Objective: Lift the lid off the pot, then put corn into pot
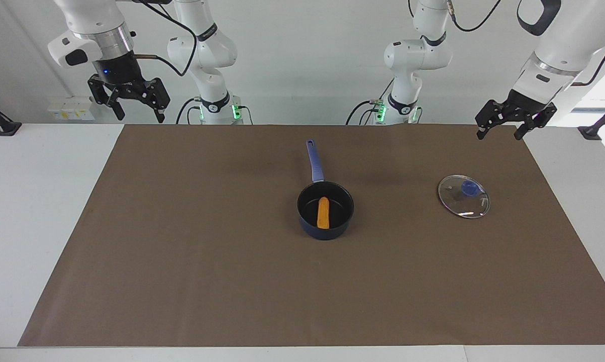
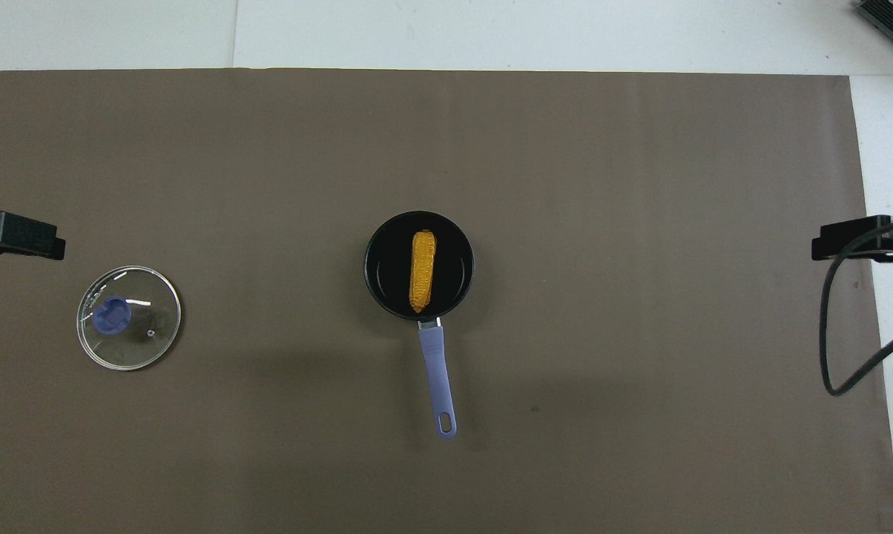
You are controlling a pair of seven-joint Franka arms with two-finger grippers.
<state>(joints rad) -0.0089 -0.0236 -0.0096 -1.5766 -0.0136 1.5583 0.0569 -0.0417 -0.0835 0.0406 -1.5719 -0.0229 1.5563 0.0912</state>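
Note:
The dark blue pot (image 1: 332, 232) (image 2: 376, 285) stands uncovered mid-mat, its long handle pointing toward the robots. The orange-yellow corn (image 1: 323, 212) (image 2: 422, 271) lies inside it. The glass lid (image 1: 463, 196) (image 2: 128, 317) with its blue knob rests flat on the mat toward the left arm's end. My left gripper (image 1: 500, 129) hangs open and empty in the air over the mat's edge at that end. My right gripper (image 1: 137, 113) is raised and open over the right arm's end, holding nothing. In the overhead view only a black tip of each shows at the sides.
A brown mat (image 1: 182, 251) (image 2: 639, 222) covers most of the white table. A black cable (image 2: 832, 326) loops by the right arm's end. Black clamp mounts (image 1: 1, 125) sit at the table's corners near the robots.

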